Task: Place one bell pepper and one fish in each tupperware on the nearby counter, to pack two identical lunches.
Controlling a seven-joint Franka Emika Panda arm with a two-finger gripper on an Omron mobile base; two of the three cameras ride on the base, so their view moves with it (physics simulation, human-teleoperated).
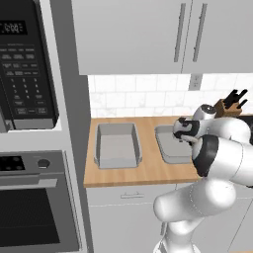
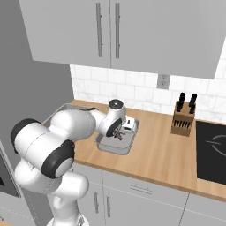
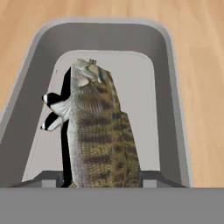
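A: Status on the lunch packing?

B: Two tubs are seen on the counter (image 1: 148,170). The left tub (image 1: 117,145) looks empty: bare floor, nothing inside. The right tub (image 1: 170,145) is partly hidden by the arm in the left base view.

A: Fish?

B: One fish (image 3: 98,131) is seen in the hand view, hanging nose-down over the right tub's floor, inside its walls. It is held between the fingertips (image 3: 48,177) of the gripper (image 3: 97,180), one pad against each flank. Whether the nose touches the floor cannot be told.

A: So the gripper is closed on it?

B: Yes, the jaws are pressed onto the fish. No release is visible.

A: Peppers?

B: None is seen in either tub as far as the floors are visible. The near end of the right tub is covered by the fish and hand, so that part cannot be checked.

A: Progress estimate?

B: Early. At best the first fish is being delivered. Judged left: release of this fish, a second fish for the left tub, and one pepper for each tub. Where those items are stored is not shown.

A: Anything else nearby?

B: A knife block (image 2: 182,118) is standing well to the right, apart from the tubs. No interference is expected.
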